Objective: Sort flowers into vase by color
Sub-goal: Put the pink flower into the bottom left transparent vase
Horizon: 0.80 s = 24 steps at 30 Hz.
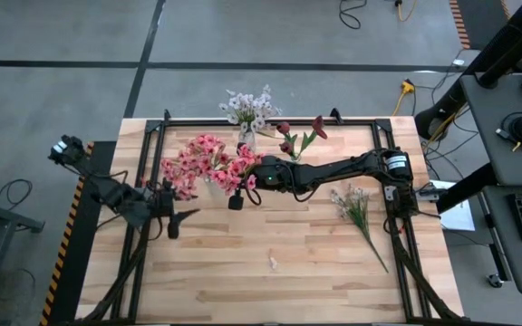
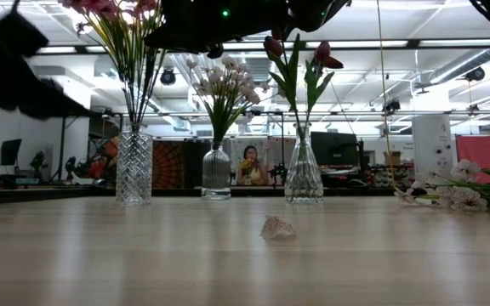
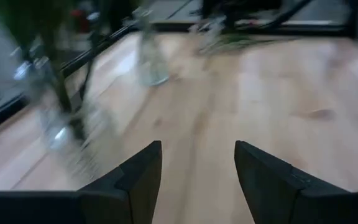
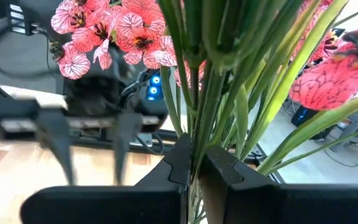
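Right tool [image 4: 194, 163] pinches green stalks of the pink flowers [image 1: 202, 163], whose blossoms spread just above it over a glass vase [image 2: 134, 167]. Left tool [image 3: 197, 168], fingers parted and empty, hovers beside them above the worktop [image 1: 270, 263].

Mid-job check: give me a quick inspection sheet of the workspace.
Surface: wooden table, a petal scrap lying loose.
Job's things: three glass vases hold pink flowers, white flowers, red flowers; one white stem lies on the table.
Clutter: nothing else seen.
Grippers: right gripper shut on pink stems; left gripper open, empty.
Cables: yellow cable on floor.
Surroundings: desks, lab room.
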Available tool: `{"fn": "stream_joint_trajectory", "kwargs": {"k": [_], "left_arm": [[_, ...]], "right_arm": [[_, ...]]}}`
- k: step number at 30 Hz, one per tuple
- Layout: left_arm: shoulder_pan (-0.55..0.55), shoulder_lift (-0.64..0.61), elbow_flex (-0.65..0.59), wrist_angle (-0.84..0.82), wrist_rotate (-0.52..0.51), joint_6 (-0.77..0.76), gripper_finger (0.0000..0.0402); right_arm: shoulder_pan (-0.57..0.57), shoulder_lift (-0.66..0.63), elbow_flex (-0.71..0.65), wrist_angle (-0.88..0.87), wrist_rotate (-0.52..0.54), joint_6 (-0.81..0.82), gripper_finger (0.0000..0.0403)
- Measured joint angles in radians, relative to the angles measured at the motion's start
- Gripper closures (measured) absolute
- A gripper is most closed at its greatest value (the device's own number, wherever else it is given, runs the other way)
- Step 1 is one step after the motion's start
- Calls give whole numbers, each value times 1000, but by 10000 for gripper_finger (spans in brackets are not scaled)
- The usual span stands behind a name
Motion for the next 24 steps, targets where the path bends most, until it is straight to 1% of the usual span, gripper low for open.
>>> {"fn": "stream_joint_trajectory", "kwargs": {"k": [5,9,12,14,16,20,24], "left_arm": [[137,-35,-61,-2,3,-26,218],[245,-35,-64,-1,5,18,218],[318,-34,-64,-11,48,35,217],[355,-30,-63,-16,42,35,213],[376,-24,-63,-18,23,27,207],[379,-14,-62,8,31,26,198],[379,-2,-62,24,49,-15,196]], "right_arm": [[0,0,0,0,0,0,390],[0,0,0,0,0,-5,390],[0,0,0,0,-1,-13,390],[0,0,0,0,-1,-13,390],[0,0,0,0,-1,-14,390],[0,0,0,-2,-2,-16,390],[0,0,0,-3,-5,-18,390]]}}
